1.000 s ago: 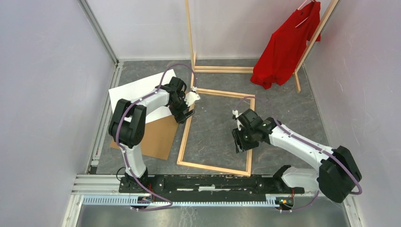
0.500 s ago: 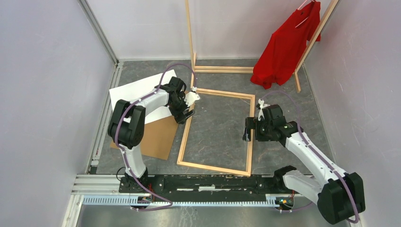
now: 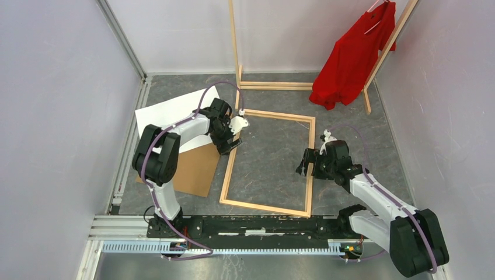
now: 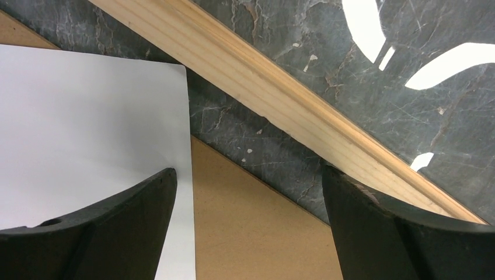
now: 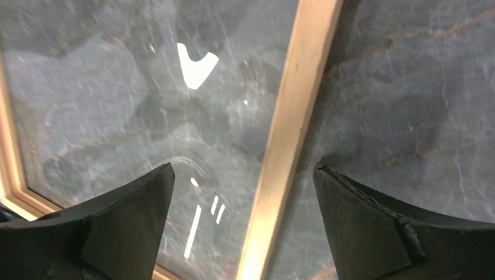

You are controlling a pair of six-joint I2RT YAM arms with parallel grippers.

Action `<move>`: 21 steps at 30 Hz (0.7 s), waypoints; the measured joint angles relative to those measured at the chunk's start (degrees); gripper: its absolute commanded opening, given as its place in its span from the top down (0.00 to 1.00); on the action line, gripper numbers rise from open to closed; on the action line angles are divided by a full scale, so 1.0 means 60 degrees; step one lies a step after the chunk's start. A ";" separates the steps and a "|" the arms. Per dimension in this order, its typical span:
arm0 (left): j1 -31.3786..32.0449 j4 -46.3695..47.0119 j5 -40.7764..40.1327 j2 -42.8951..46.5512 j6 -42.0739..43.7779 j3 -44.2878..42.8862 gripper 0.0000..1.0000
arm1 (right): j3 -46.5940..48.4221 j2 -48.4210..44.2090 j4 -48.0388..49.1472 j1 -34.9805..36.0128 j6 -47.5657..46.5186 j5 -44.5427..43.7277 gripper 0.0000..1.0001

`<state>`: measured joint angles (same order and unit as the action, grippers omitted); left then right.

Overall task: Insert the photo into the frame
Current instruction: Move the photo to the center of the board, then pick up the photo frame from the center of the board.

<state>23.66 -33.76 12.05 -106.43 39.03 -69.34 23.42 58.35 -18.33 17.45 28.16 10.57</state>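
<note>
Your right gripper [image 5: 242, 172] has just sprung wide and now straddles the right rail of the frame [image 3: 264, 207], so the rail is released, though whether a pad still brushes the wood is hard to say. Your left gripper [image 4: 248, 175] stays wide too, holding nothing, above a corner of the photo [image 3: 169, 114]. The frame lies flat on the table [image 3: 350, 128] and the photo rests white side up outside its left rail, partly over the brown backing board [image 3: 195, 172], so you must lift it across that rail; the clothes rack's left foot reaches right up to the frame's back left corner.
</note>
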 measured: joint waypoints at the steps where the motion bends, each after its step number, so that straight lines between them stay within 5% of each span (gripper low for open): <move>1: 0.0029 0.0044 -0.0044 0.0000 -0.0011 0.0022 0.00 | -0.0164 -0.0033 0.0466 -0.0011 0.0178 0.0025 0.06; 8: 0.0113 0.0193 -0.0215 -0.0004 -0.0018 0.0051 0.00 | -0.1246 -0.0302 0.2998 -0.0215 0.1384 0.0208 0.14; 21: 0.0138 0.0080 -0.1326 -0.0004 0.0058 -0.0040 0.00 | -0.1982 -0.2390 0.4207 -0.0539 0.3136 0.1253 0.16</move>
<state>24.49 -33.28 4.10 -106.45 39.38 -69.58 11.53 44.01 6.92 14.22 46.98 18.09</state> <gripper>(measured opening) 0.997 0.842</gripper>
